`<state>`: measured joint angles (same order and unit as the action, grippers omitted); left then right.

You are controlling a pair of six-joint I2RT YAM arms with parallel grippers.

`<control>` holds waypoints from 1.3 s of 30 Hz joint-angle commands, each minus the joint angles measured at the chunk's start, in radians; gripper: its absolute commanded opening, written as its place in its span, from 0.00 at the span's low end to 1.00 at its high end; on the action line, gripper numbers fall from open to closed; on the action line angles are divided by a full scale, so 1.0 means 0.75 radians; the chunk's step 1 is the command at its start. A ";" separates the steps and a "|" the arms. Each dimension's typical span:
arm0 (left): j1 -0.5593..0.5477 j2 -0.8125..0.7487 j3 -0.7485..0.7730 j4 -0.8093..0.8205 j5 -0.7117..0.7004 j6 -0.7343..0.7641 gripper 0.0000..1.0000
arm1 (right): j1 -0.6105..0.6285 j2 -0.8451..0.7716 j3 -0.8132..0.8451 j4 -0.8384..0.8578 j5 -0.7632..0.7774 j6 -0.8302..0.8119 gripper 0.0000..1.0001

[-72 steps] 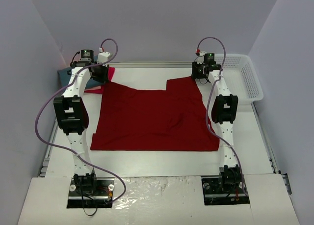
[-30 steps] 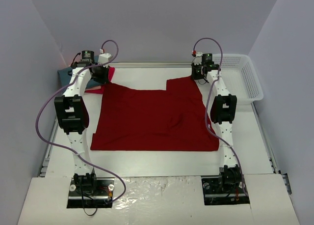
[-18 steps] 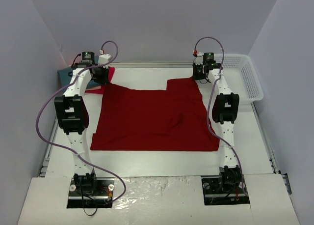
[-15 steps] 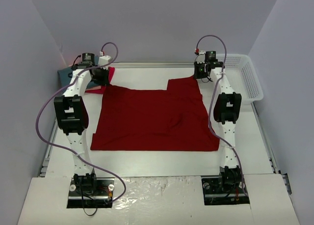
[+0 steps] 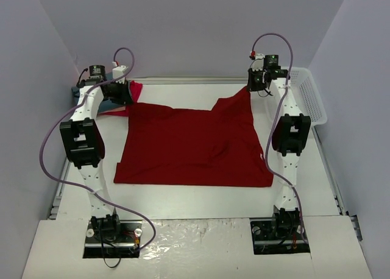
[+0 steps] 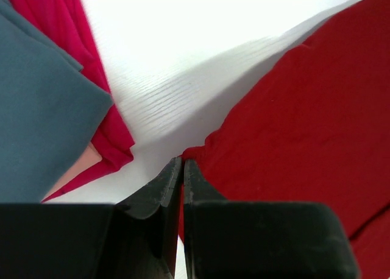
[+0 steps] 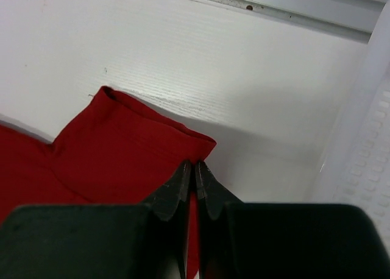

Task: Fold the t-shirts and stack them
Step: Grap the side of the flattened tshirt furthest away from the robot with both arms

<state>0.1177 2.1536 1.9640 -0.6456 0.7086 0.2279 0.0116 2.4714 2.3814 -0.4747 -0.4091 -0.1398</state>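
A deep red t-shirt (image 5: 189, 145) lies spread over the middle of the table. My left gripper (image 5: 122, 96) is shut on its far left corner (image 6: 195, 154) and holds it just off the table. My right gripper (image 5: 253, 84) is shut on its far right sleeve (image 7: 140, 151), lifted so the cloth rises in a peak. A slate-teal shirt (image 6: 36, 108) lies on a pinkish-red shirt (image 6: 67, 41) at the far left; both also show in the top view, the teal one (image 5: 79, 91) and the pinkish-red one (image 5: 135, 90), behind my left arm.
A white mesh basket (image 5: 311, 99) stands at the far right, its wall (image 7: 365, 145) close beside my right gripper. A metal rail (image 7: 274, 8) runs along the table's far edge. Grey walls close in on the table on three sides.
Both grippers have risen and moved slightly outward, each shut on a far corner of the deep red shirt. Its far edge now lifts off the table, most at the right sleeve.
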 commanded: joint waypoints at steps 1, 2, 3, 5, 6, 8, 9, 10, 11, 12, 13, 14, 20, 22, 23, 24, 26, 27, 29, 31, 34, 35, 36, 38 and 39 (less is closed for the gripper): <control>0.023 -0.063 0.063 -0.025 0.174 -0.007 0.02 | -0.009 -0.139 -0.060 -0.044 -0.017 -0.030 0.00; 0.039 -0.061 0.065 -0.029 0.190 -0.009 0.02 | -0.007 -0.151 -0.068 -0.056 -0.009 -0.034 0.00; 0.043 -0.061 0.065 -0.031 0.198 -0.009 0.03 | -0.009 -0.172 -0.076 -0.062 -0.007 -0.043 0.00; 0.056 -0.063 0.057 -0.045 0.221 -0.001 0.02 | -0.007 -0.194 -0.101 -0.085 -0.009 -0.051 0.00; 0.060 -0.065 0.053 -0.049 0.221 0.011 0.02 | -0.046 -0.221 -0.111 -0.093 -0.009 -0.053 0.00; 0.066 -0.078 0.032 -0.064 0.227 0.031 0.02 | -0.050 -0.268 -0.158 -0.103 -0.011 -0.059 0.00; 0.070 -0.086 0.022 -0.064 0.223 0.044 0.02 | -0.052 -0.282 -0.177 -0.105 -0.009 -0.059 0.00; 0.072 -0.102 0.012 -0.066 0.221 0.052 0.02 | -0.056 -0.299 -0.193 -0.105 -0.009 -0.061 0.00; 0.076 -0.110 0.001 -0.064 0.221 0.056 0.02 | -0.056 -0.313 -0.232 -0.109 -0.011 -0.063 0.00; 0.084 -0.120 -0.025 -0.062 0.219 0.060 0.02 | -0.058 -0.339 -0.250 -0.111 -0.011 -0.063 0.00; 0.088 -0.139 -0.033 -0.060 0.217 0.064 0.02 | -0.058 -0.352 -0.269 -0.109 -0.011 -0.063 0.00; 0.093 -0.149 -0.046 -0.058 0.215 0.070 0.02 | -0.058 -0.366 -0.287 -0.114 -0.013 -0.065 0.00; 0.125 -0.210 -0.113 -0.080 0.229 0.123 0.02 | -0.060 -0.450 -0.395 -0.132 -0.027 -0.069 0.00; 0.133 -0.231 -0.132 -0.092 0.241 0.134 0.02 | -0.061 -0.468 -0.428 -0.146 -0.029 -0.075 0.00; 0.136 -0.237 -0.144 -0.096 0.244 0.148 0.02 | -0.058 -0.493 -0.442 -0.152 -0.029 -0.077 0.00; 0.136 -0.255 -0.160 -0.098 0.235 0.152 0.02 | -0.058 -0.503 -0.461 -0.165 -0.031 -0.081 0.00; 0.142 -0.270 -0.181 -0.100 0.235 0.173 0.02 | -0.060 -0.536 -0.485 -0.181 -0.037 -0.090 0.00; 0.142 -0.284 -0.189 -0.104 0.235 0.177 0.02 | -0.061 -0.550 -0.496 -0.193 -0.041 -0.096 0.00; 0.152 -0.298 -0.217 -0.105 0.239 0.187 0.02 | -0.058 -0.589 -0.537 -0.199 -0.046 -0.096 0.00; 0.158 -0.323 -0.250 -0.102 0.241 0.193 0.02 | -0.058 -0.630 -0.577 -0.212 -0.056 -0.100 0.00; 0.164 -0.352 -0.287 -0.125 0.246 0.228 0.02 | -0.058 -0.691 -0.633 -0.218 -0.062 -0.102 0.00; 0.170 -0.368 -0.295 -0.137 0.252 0.244 0.02 | -0.060 -0.708 -0.647 -0.220 -0.060 -0.102 0.00; 0.172 -0.376 -0.305 -0.139 0.254 0.252 0.02 | -0.058 -0.722 -0.663 -0.222 -0.062 -0.104 0.00; 0.180 -0.403 -0.342 -0.143 0.256 0.271 0.02 | -0.058 -0.765 -0.704 -0.236 -0.062 -0.110 0.00; 0.181 -0.409 -0.352 -0.147 0.256 0.277 0.02 | -0.058 -0.793 -0.719 -0.240 -0.064 -0.114 0.00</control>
<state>0.2375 1.9320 1.7065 -0.7288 0.8684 0.3832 -0.0315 1.9648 1.8660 -0.6163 -0.4393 -0.2092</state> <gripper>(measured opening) 0.031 0.009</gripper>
